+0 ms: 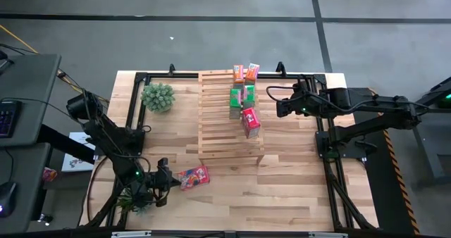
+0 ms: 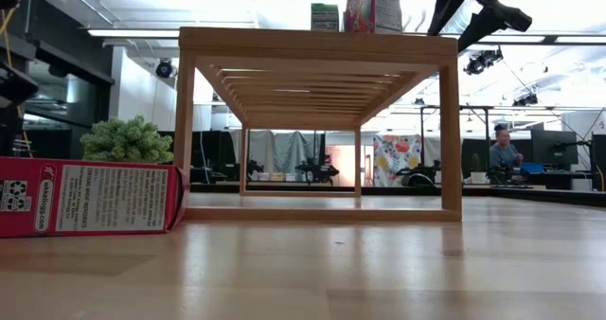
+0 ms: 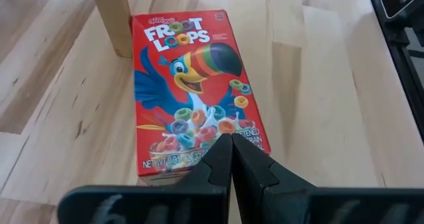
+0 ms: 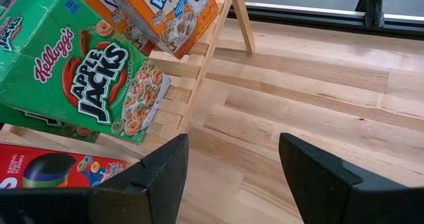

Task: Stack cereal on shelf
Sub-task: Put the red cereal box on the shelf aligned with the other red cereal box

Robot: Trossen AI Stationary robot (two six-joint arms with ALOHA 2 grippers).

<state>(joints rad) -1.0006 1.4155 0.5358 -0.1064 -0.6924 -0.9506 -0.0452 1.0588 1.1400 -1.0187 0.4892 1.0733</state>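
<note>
The left hand [image 1: 167, 176], closed and empty, is hovering by the fallen red box [image 1: 194, 177]; the right hand [image 1: 275, 101], open, is waiting beside the shelf [image 1: 218, 125].

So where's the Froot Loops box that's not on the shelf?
In the high view, the Froot Loops box lies flat on the table, near the shelf's front-left leg, beside the left claw.

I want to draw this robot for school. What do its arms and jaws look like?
Both arms are dark, nearly black, and built from jointed tube sections with black cables looped along them. The left arm and right arm each show small green lights. Each ends in two flat, pointed black fingers: the left gripper and the right gripper. Faint whitish markings show on the left gripper.
</note>
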